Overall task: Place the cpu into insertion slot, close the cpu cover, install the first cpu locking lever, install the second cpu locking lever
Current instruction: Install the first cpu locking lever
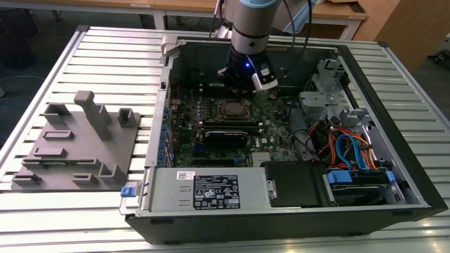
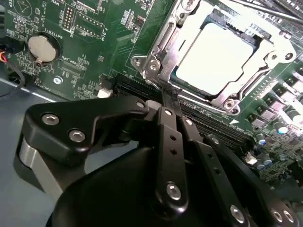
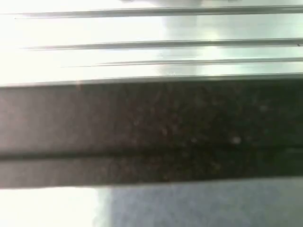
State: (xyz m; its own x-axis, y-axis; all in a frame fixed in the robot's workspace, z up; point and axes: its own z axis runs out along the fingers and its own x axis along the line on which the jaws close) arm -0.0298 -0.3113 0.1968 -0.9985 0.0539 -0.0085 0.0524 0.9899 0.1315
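Second wrist view: cpu (image 2: 215, 59) sits in the insertion slot (image 2: 156, 47) w/ cpu cover (image 2: 284, 47) down over it, so you're likely on the locking levers. Claw (image 2: 169, 97) is clenched, holding nothing, tips just beside the socket's edge; contact unclear. Next move needs precise hooking of a thin lever.

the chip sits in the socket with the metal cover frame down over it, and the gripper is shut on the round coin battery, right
Not quite. In the second wrist view the gripper is at the corner of the cover frame, and the coin battery lies apart, untouched. The chip does sit in the socket under the frame.
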